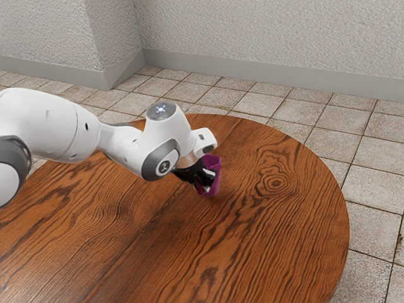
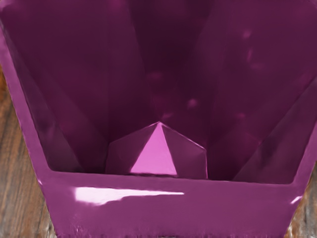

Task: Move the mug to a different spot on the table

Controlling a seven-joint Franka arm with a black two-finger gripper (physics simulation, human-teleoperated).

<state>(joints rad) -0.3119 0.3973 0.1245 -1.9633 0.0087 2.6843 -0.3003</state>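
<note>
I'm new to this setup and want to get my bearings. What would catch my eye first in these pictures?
The purple mug stands out most: it is held tilted in the black gripper, near the middle of the round wooden table. In the wrist view, its faceted purple inside looms right under the hand. The big white arm reaches in from the exterior view's left.

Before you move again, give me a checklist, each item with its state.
1. Hold: ok, the gripper is shut on the mug.
2. Mug upright: not ok, it leans slightly.
3. Mug lifted off the table: cannot tell.
4. Nothing in the mug's inside: ok, seen in the wrist view.
5. Landing spot: ok, bare wood toward the exterior view's right.
</note>
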